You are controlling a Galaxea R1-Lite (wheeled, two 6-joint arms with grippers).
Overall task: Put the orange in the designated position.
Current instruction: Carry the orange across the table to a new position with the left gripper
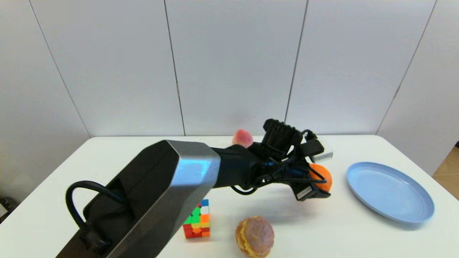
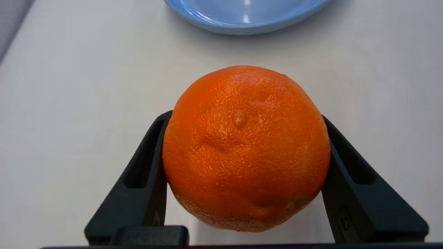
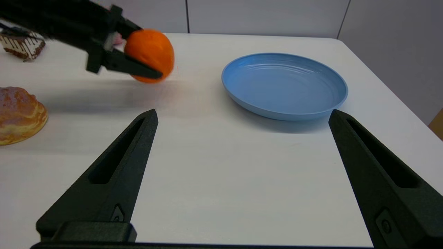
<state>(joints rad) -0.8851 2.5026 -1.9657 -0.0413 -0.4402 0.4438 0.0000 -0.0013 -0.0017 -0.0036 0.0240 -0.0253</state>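
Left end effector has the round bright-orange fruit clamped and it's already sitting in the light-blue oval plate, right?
Not quite. The left end effector does clamp the round bright-orange fruit, but beside the light-blue oval plate, apart from it, as the right wrist view shows.

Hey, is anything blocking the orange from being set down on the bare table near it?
Nothing visible does. The left gripper holds the orange over bare white table, with the blue plate off to its right.

Head camera looks down from behind; both wrist cameras, low, share the blue plate [image 3: 284,84].
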